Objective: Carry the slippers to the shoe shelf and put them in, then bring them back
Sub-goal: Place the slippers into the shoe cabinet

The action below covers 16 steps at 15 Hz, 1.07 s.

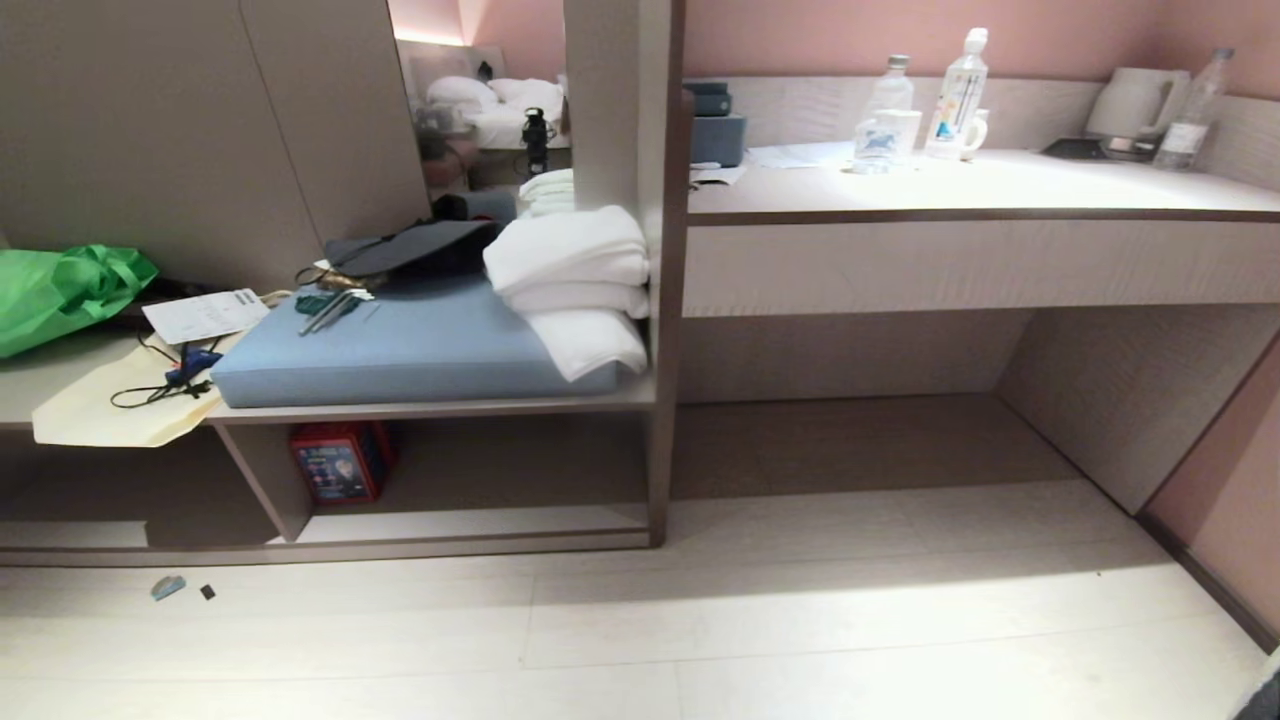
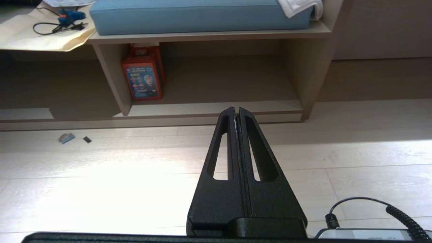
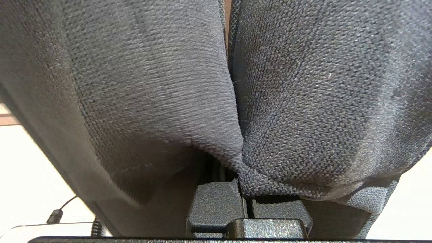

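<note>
Hanging right in front of the right wrist camera, the slippers [image 3: 303, 101] — two dark knitted bands pressed side by side — are pinched at their lower edge in the right gripper [image 3: 248, 199], jaws clamped tight on the fabric. The left gripper [image 2: 236, 113] hovers over the pale floor [image 1: 800, 620] with jaws pressed together, empty. Ahead sits the shoe shelf [image 1: 500, 525], a red box [image 1: 340, 462] in its corner — blue cushion [image 1: 420, 350] and white towels [image 1: 575, 280] above.

The shoe shelf [image 1: 480, 525] holds one red box [image 1: 340, 462] (upright) — a blue cushion [image 1: 420, 345] lies above.
</note>
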Available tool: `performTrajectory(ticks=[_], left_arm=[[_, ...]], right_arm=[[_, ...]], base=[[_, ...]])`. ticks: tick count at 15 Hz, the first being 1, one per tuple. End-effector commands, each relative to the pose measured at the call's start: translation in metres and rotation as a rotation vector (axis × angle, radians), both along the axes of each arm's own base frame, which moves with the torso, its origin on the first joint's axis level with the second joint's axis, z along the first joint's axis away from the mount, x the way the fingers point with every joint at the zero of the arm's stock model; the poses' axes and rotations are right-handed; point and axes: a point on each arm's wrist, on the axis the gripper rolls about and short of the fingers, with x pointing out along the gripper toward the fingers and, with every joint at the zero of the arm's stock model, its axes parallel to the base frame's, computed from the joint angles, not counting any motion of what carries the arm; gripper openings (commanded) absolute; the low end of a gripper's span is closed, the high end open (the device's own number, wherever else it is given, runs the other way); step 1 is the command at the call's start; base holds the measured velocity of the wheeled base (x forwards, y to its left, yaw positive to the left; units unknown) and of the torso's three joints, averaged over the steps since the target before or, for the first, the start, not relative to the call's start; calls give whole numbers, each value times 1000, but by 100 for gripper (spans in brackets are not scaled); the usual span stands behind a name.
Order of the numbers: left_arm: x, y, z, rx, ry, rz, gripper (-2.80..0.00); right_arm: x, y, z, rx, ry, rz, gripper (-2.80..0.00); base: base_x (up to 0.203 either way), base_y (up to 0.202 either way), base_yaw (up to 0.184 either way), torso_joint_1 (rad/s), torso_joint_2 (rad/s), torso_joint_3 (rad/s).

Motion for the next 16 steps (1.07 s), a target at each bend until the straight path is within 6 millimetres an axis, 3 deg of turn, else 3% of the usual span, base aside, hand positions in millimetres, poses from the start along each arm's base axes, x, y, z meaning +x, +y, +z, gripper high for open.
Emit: performTrajectory(ticks=[1,16], left_arm=[[0,0,0,-1,-1,-1,-280],[0,0,0,-1,-1,-1,-280]], right_arm=[[0,0,0,1,-1,-1,-280],[0,0,-1,7,0,0,-280]], base=[[0,191,-3,0,2,0],[0,197,-2,2,3,3]])
